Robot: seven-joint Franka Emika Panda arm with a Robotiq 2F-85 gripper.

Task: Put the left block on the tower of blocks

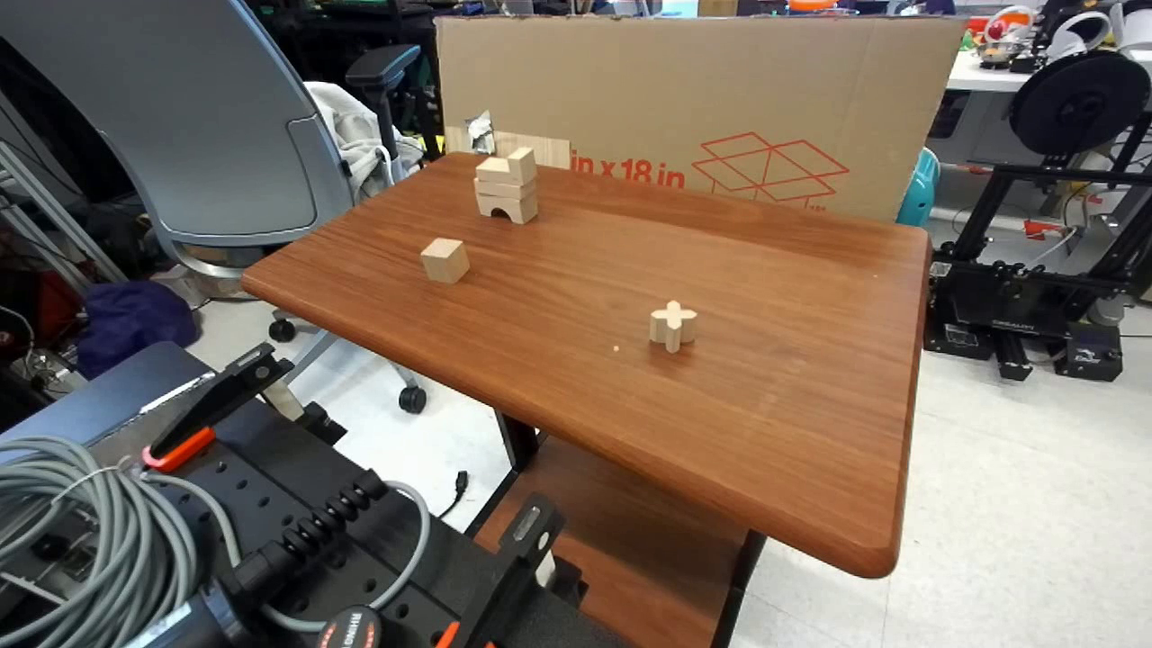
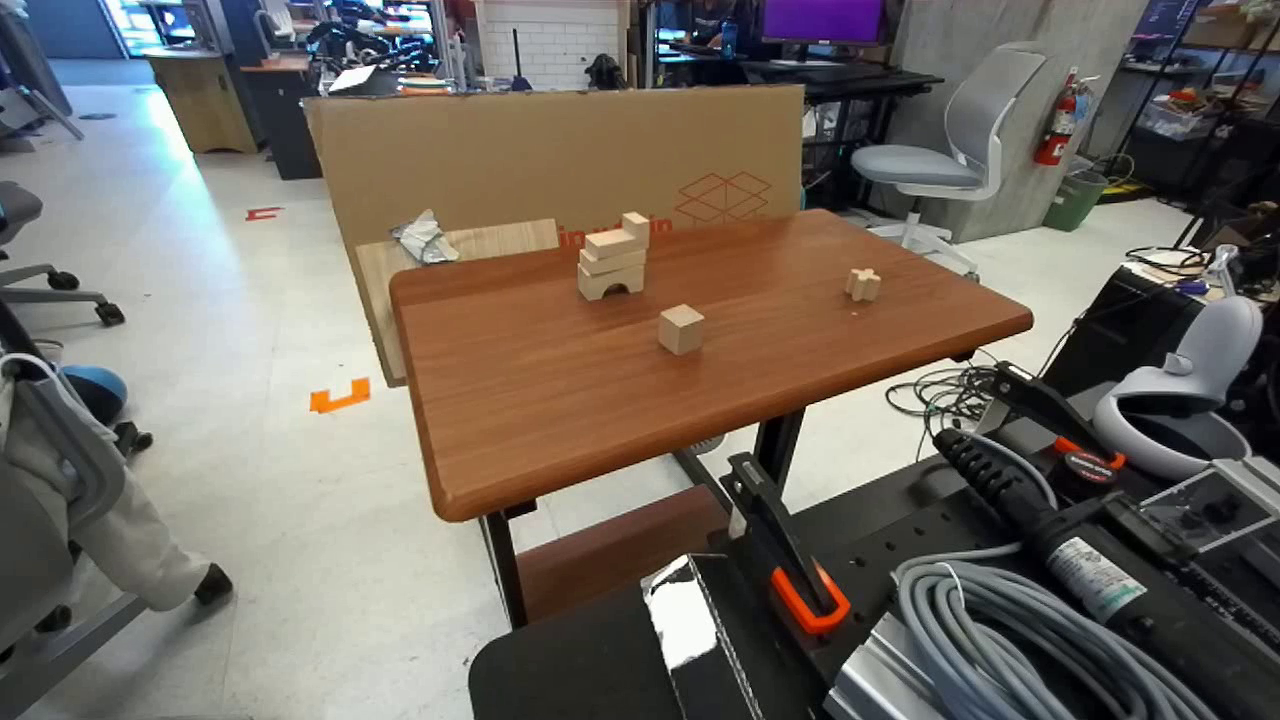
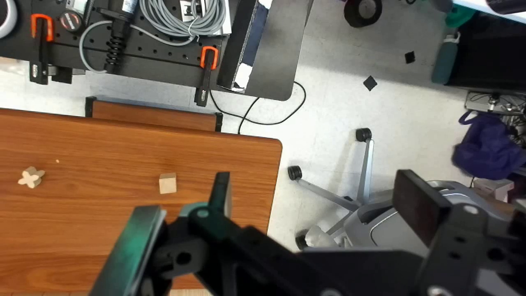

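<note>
Wrist view: the gripper (image 3: 302,201) holds its jaws wide apart; the one left block (image 3: 167,184) rests outside them, to the left. A cube, no axis longer, it turns an upright edge toward the camera in both exterior views. One tower of blocks (image 1: 507,191) stands upright, four pieces showing; one cross-shaped block (image 3: 32,177) sits farther from the jaws. The cardboard box (image 1: 630,90) reads "in x 18 in".

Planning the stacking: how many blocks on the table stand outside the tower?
2: the wooden cube, nearer the block tower, and the cross-shaped block, farther from it.
</note>
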